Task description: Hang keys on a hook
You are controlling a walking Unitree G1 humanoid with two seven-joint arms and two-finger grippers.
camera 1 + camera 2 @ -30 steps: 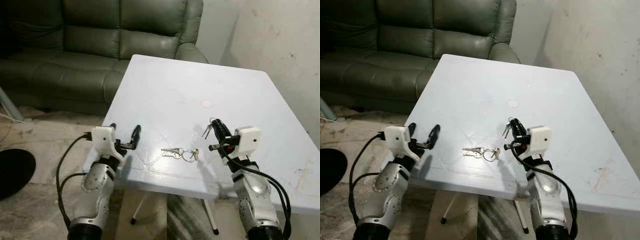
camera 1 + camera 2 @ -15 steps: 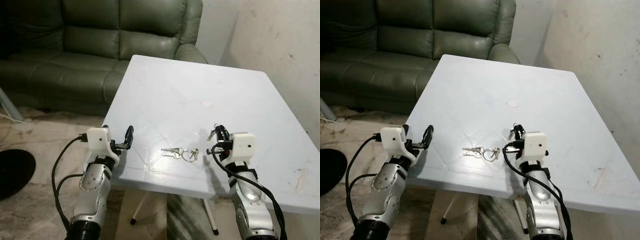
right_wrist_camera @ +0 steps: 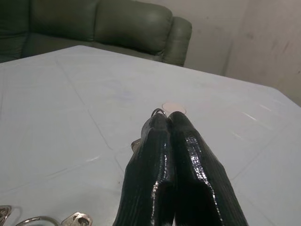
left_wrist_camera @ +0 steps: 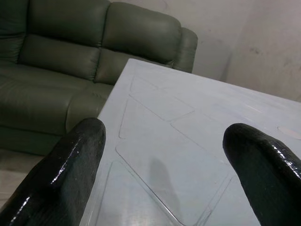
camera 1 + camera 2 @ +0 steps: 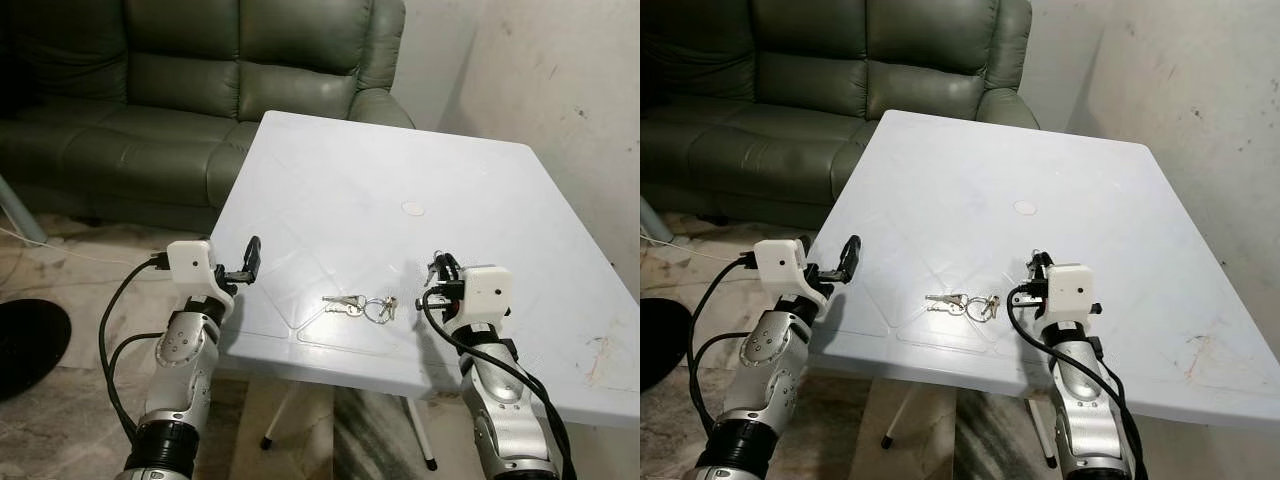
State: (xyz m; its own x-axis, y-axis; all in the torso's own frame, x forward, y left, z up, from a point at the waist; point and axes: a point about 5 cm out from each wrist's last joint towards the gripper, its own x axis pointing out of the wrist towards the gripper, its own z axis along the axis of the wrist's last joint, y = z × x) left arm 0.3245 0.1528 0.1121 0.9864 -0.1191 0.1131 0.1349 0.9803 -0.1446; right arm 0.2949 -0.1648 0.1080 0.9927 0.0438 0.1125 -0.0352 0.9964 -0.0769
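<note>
White plastic table, green leather sofa behind its far left corner. Bunch of keys lies flat near the near edge, about midway along it. Right gripper just beside that bunch, toward the right edge; fingers pressed together, pinching a second small set of keys at the tips. Left gripper over the near left edge, fingers spread wide, holding nothing.

Head stereo down onto table; wrist cameras low along it.
</note>
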